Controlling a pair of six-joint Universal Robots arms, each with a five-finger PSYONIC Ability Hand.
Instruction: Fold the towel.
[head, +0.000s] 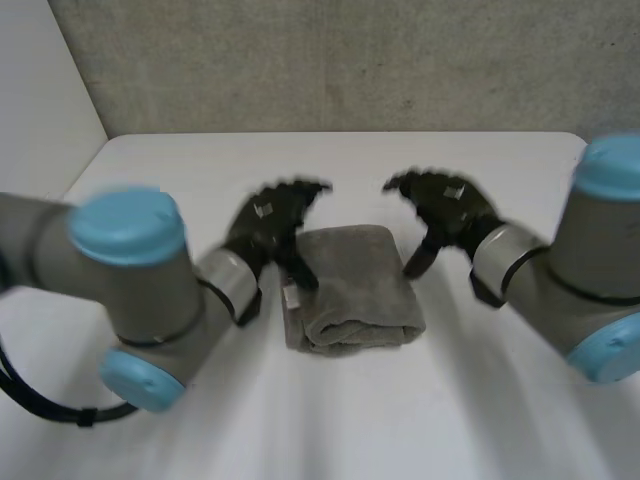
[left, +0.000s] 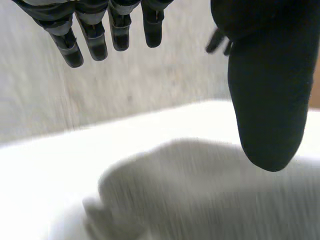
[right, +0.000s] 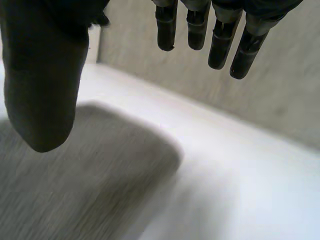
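A grey towel (head: 352, 288) lies folded into a thick, compact pad in the middle of the white table (head: 480, 410), with its rolled fold towards the robot. In the head view the left hand (head: 268, 225) hovers at the towel's far left corner and the right hand (head: 455, 212) at its far right corner, both black hands arched with the fingers spread. From there the left thumb seems to reach down to the towel's left edge, though I cannot tell whether it touches. The left wrist view shows what that one cannot: its fingers (left: 112, 30) hang straight and apart from the thumb, holding nothing, with the towel under the palm. The right wrist view shows the same: straight fingers (right: 220, 42), a separate thumb, and the towel's rounded corner beneath.
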